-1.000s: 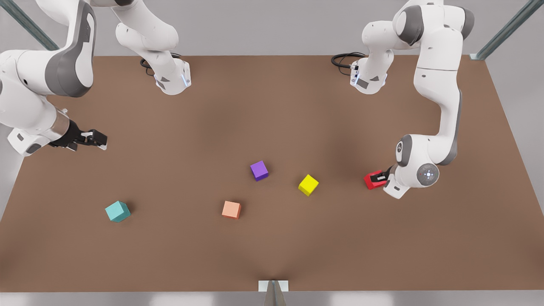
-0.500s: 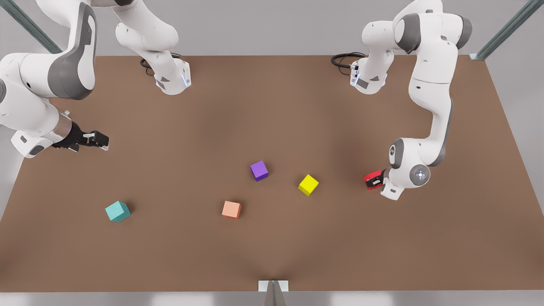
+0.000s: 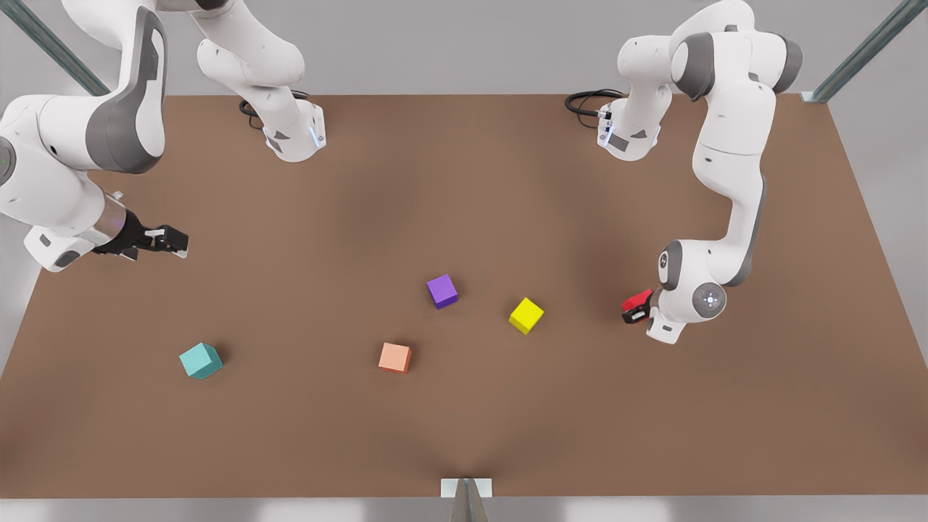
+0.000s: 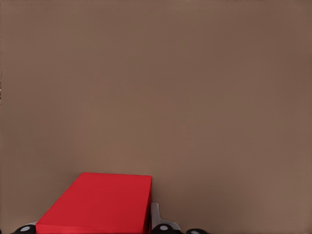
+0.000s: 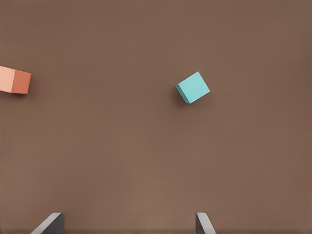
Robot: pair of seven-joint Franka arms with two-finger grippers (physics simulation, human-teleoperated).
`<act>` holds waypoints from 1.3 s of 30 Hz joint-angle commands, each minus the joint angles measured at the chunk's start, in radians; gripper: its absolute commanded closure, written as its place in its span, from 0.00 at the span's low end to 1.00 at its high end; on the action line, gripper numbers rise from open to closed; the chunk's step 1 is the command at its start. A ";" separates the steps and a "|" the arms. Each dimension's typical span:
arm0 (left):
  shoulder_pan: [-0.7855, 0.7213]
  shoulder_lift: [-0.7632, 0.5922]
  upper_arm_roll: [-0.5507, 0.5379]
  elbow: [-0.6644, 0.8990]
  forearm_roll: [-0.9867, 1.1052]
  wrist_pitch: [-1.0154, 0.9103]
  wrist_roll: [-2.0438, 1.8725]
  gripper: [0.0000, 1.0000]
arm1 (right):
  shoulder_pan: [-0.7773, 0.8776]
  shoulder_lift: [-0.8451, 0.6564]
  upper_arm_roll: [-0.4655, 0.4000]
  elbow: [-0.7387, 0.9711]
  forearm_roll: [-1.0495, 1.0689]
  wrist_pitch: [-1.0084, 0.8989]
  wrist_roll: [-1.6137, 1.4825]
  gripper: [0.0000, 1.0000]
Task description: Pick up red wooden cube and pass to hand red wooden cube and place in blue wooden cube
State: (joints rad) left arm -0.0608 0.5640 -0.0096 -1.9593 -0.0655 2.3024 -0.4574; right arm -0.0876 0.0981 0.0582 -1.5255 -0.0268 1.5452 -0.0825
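Left wrist view: red wooden cube clamped in left hand.

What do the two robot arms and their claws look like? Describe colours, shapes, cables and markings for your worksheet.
Both arms are glossy white with rounded segments and grey joint bands. The left claw is black, on a wrist with a round grey cap carrying a small lit dot. The right claw is black with pale fingertips, behind a silver wrist ring. Black cables coil beside each base on the brown table.
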 commanded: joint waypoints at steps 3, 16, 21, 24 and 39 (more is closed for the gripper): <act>0.004 -0.021 -0.038 0.008 -0.007 0.017 -0.024 0.31 | 0.000 -0.001 0.000 -0.001 0.001 0.001 -0.002 0.00; 0.009 0.209 -0.512 0.757 -0.504 -0.436 0.091 0.34 | -0.058 0.132 -0.049 0.022 0.467 -0.069 -0.342 0.00; 0.009 0.310 -0.596 0.803 -0.740 -0.259 0.615 0.34 | -0.008 0.397 -0.037 0.031 0.998 -0.065 -0.888 0.00; 0.010 0.359 -0.596 0.806 -0.912 -0.244 0.899 0.34 | 0.069 0.469 -0.014 0.088 1.173 -0.051 -1.092 0.00; -0.019 0.432 -0.618 0.867 -1.045 -0.219 1.275 0.34 | 0.261 0.568 -0.012 0.100 1.470 0.362 -2.064 0.00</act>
State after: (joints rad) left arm -0.0796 0.9969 -0.6265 -1.0920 -1.0728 2.0797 0.2932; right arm 0.1707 0.6649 0.0457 -1.4262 1.3775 1.7892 -1.2435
